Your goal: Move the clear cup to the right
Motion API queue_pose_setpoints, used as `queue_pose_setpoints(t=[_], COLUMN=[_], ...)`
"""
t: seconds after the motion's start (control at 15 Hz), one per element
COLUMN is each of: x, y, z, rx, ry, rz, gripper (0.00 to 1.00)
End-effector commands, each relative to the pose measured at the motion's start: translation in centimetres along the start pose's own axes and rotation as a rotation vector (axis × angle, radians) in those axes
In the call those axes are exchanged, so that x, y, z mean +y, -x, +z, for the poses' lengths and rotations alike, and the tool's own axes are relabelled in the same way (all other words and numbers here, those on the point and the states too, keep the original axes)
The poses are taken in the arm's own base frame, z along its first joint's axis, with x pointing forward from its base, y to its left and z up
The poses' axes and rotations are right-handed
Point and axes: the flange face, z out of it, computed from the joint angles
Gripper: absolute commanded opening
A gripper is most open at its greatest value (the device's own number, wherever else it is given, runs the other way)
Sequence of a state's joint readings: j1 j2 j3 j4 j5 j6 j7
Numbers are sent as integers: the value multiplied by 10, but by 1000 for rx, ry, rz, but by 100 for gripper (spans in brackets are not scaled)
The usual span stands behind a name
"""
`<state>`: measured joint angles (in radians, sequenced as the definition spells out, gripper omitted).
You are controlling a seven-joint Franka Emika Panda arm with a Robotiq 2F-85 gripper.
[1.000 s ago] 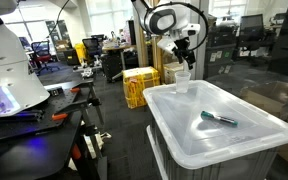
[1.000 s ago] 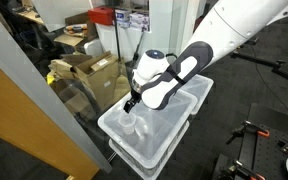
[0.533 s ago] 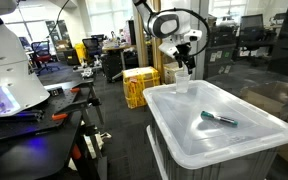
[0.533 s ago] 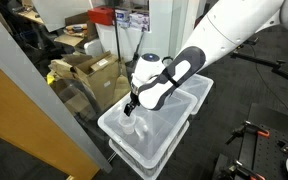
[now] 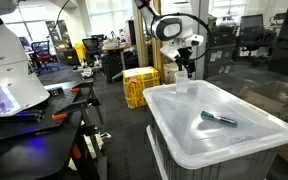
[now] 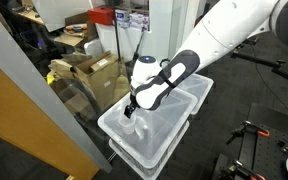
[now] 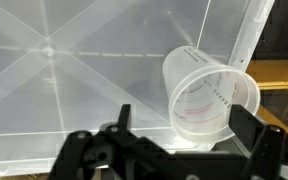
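The clear cup (image 7: 209, 100) stands on the white bin lid (image 5: 189, 140) near its far corner, and the wrist view looks down into its rim. My gripper (image 7: 184, 125) is open, with one finger (image 7: 121, 120) well clear of the cup and the other finger (image 7: 246, 125) close above its rim. The cup sits below the jaws, nearer one side, and is not gripped. In both exterior views the gripper (image 5: 186, 68) (image 6: 131, 110) hangs just over the cup (image 5: 182, 84) (image 6: 132, 124).
A teal-tipped marker (image 5: 219, 119) lies on the lid nearer the camera. Yellow crates (image 5: 139, 85) stand behind the bin. Cardboard boxes (image 6: 89, 75) sit beside the bin (image 6: 169, 135). A workbench (image 5: 34, 115) with tools is off to one side.
My gripper has come down from above until its open fingers are just above the cup. The cup and marker have not moved.
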<state>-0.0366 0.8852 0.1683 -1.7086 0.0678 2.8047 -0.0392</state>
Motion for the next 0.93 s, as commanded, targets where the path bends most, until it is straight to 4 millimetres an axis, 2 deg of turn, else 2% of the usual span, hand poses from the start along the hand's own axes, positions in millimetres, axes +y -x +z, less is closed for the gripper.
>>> queue_pose_setpoints(t=[0.0,0.47,0.53,0.6,0.67,0.87], x=[4,5,5,5,4,4], y=[-8,-9,-9,-9,-10,-12], z=[11,33,35,37,38,40], rx=[-31,-62,-63,-62,-61,-57], ry=[-16,-20,-19,-20,-17,-18], rz=[19,25,27,27,26,26], gripper=[100,100,75,74,68,42])
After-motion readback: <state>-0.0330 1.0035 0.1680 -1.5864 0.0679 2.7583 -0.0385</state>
